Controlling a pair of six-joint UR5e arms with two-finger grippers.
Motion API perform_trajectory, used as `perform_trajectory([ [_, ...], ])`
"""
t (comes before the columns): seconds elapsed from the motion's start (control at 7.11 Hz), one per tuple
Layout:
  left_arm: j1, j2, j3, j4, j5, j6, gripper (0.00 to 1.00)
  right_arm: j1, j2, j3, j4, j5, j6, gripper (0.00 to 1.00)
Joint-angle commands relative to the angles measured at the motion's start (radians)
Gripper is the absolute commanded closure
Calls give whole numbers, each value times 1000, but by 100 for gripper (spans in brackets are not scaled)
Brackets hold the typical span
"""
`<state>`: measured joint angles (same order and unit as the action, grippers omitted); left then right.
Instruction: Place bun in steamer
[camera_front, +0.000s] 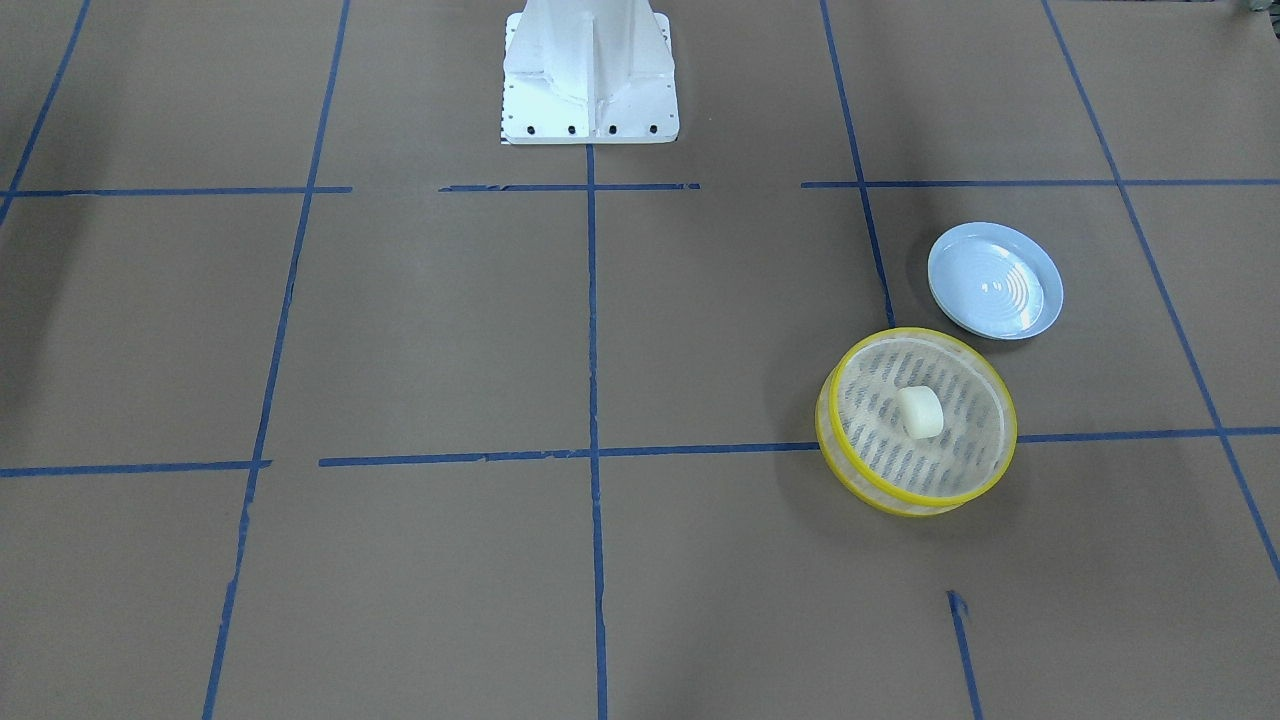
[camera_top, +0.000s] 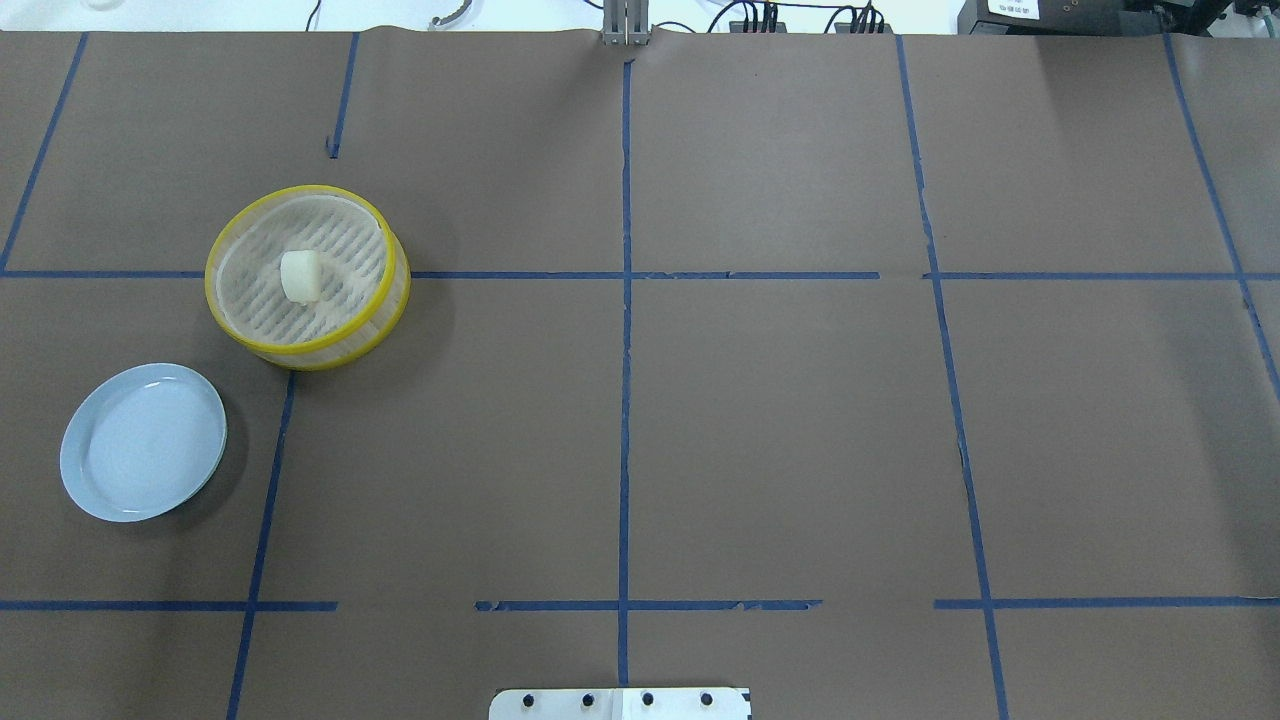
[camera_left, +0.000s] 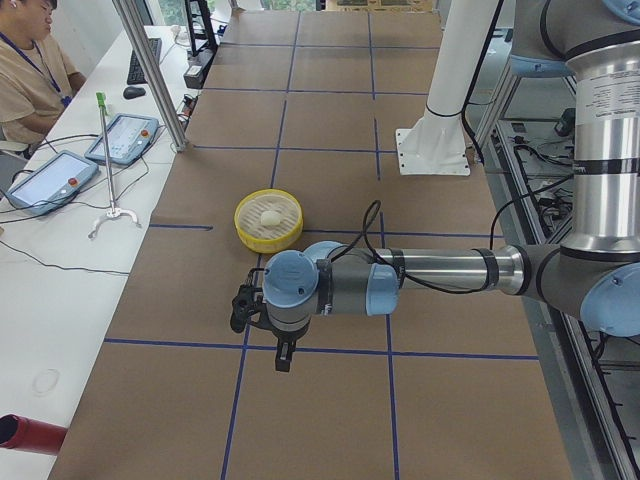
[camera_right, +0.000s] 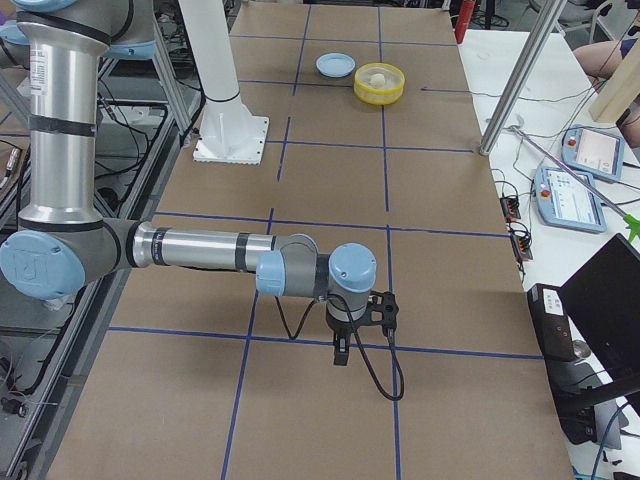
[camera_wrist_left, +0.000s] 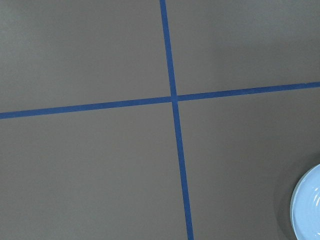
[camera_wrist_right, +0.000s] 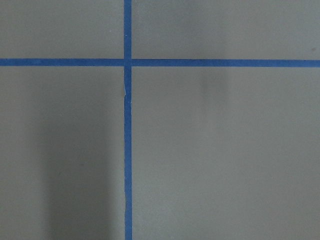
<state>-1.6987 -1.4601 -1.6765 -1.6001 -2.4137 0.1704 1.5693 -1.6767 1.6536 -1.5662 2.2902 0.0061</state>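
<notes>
The bun (camera_front: 921, 411) sits about mid-base in the steamer (camera_front: 960, 440), well apart from both hands. The left hand (camera_left: 283, 362) hangs pointing down over the counter (camera_front: 450, 330), with the steamer beyond it, farther along the counter. Its wrist view catches only an edge of the pale blue plate (camera_front: 995, 280), which lies just beside the steamer. The right hand (camera_right: 341, 355) hangs above a blue tape crossing (camera_wrist_right: 127, 62), far from the steamer at the counter's other end. Whether either hand's 2 fingers are apart or together, I cannot tell.
</notes>
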Motion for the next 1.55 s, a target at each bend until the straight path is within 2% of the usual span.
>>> perform_trajectory([
  [0.0,-4,12,-12,-29,82,-3,0,0,0,0,0,0,0,0],
  [0.28,-4,4,-17,-12,76,-8,0,0,0,0,0,0,0,0],
  [0.56,1,-26,-15,6,73,-192,0,0,0,0,0,0,0,0],
  [0.98,11,-45,-3,3,71,-190,0,0,0,0,0,0,0,0],
  [1.41,77,-51,-5,19,53,-190,0,0,0,0,0,0,0,0],
])
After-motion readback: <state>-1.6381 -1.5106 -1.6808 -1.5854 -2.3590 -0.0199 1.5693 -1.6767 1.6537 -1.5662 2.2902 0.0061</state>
